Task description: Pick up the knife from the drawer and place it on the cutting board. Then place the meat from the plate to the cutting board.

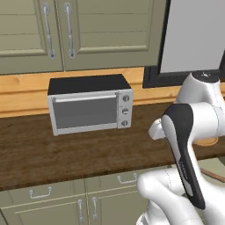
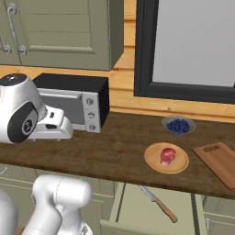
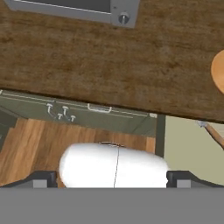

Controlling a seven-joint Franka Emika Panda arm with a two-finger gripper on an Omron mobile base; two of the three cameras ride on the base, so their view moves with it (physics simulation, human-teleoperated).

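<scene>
The drawer [image 2: 136, 204] stands pulled out below the counter, its pale green inside showing. In it lies the knife [image 2: 159, 204], slanted, with a silver blade and a brown handle. On the counter above, the round wooden plate [image 2: 153, 163] holds the pinkish-red meat [image 2: 168, 155]. To its right the reddish-brown cutting board [image 2: 220, 164] lies bare. In the hand view my gripper [image 3: 112, 181] is open, its fingertips [image 3: 43, 179] wide apart, high over the counter's front edge. The knife [image 3: 213, 133] and drawer [image 3: 186, 146] sit off to the right there, and the plate [image 3: 218, 70] peeks in at the right edge.
A silver toaster oven [image 1: 90, 107] with a black top stands at the back of the dark wooden counter [image 1: 66, 154]. A small glass bowl of blue berries [image 2: 178, 125] sits behind the plate. Green cabinets hang above, and a dark-framed window [image 2: 193, 41] is at the right.
</scene>
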